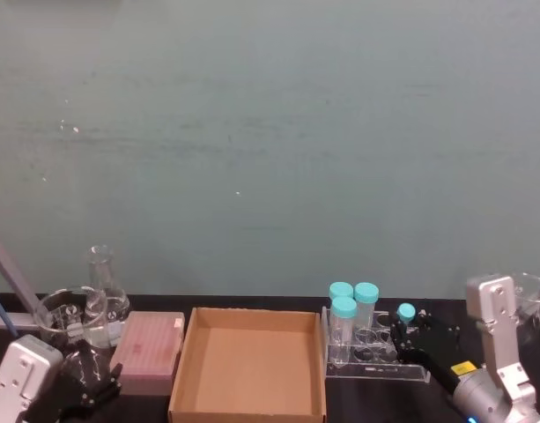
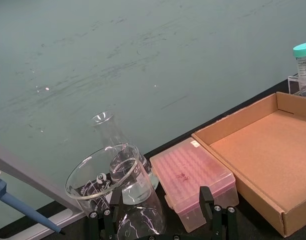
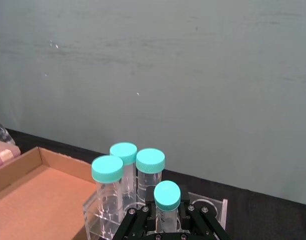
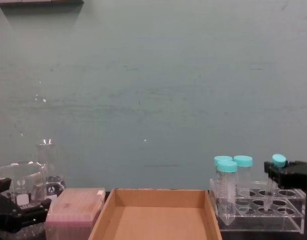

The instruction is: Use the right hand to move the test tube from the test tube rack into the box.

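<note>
Test tube (image 4: 271, 194) upright, long axis vertical; teal cap up, conical tip down inside test tube rack (image 4: 253, 219), near its right end; right hand (image 4: 276, 174) clamped on tube just under cap; box (image 1: 188, 361) just left of rack; left gripper (image 2: 157, 226) parked by flask (image 2: 115, 145), jaws apart

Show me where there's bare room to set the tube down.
The box floor is entirely bare, lying between the pink tip box and the rack. Crowded: glassware by the parked left gripper, and three wide tubes in the rack beside the right gripper holding the tube.
</note>
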You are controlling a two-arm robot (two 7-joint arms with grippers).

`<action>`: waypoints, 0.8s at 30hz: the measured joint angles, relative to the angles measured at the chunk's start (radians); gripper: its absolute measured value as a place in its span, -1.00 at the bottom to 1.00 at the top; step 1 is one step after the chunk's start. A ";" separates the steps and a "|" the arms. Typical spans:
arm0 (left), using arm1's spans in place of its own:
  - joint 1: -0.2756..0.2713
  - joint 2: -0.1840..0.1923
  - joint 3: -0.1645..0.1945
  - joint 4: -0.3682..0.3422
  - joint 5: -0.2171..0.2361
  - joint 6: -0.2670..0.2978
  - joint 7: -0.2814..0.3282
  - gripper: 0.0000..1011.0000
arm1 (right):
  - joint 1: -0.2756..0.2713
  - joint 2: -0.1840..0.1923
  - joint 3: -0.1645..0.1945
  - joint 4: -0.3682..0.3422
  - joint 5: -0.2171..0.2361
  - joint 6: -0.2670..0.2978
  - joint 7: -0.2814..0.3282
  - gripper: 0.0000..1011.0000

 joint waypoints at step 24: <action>0.000 0.000 0.000 0.000 0.000 0.000 0.000 0.98 | -0.044 0.026 0.108 -0.254 0.149 0.047 0.181 -0.50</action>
